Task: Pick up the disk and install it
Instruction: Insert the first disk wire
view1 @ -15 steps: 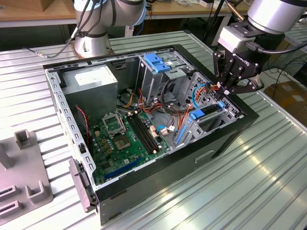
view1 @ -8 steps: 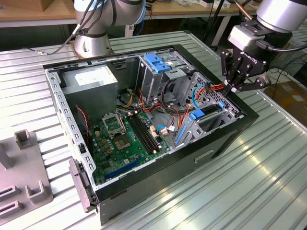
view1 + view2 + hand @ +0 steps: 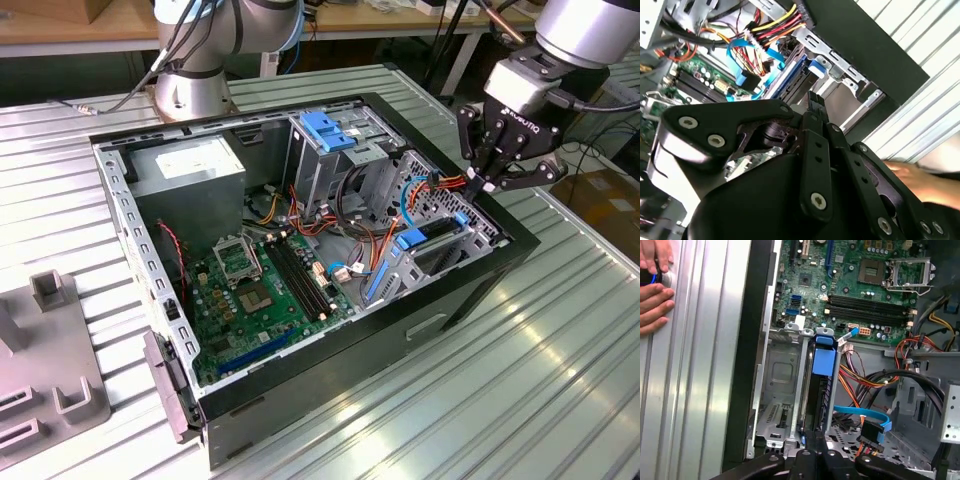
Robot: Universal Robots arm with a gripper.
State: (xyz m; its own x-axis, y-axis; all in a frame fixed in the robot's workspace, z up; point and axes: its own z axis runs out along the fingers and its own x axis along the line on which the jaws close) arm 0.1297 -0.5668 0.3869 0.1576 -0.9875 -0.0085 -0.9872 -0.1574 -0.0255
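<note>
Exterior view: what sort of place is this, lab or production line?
Probably a robotics lab bench, not a line: an open desktop computer case sits on a ribbed metal table, the robot arm's base stands behind it, and wooden workbenches run beyond.

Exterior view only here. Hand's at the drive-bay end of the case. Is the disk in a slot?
Observer: Yes. In the first wrist view the disk stands on edge in a bay slot, with its blue tab toward the motherboard.
Operator: Neighbouring slot?
Observer: The slot beside it, on the case-wall side, holds no drive.
Operator: Anyone close?
Observer: A person's hand is over the table beside the case.
</note>
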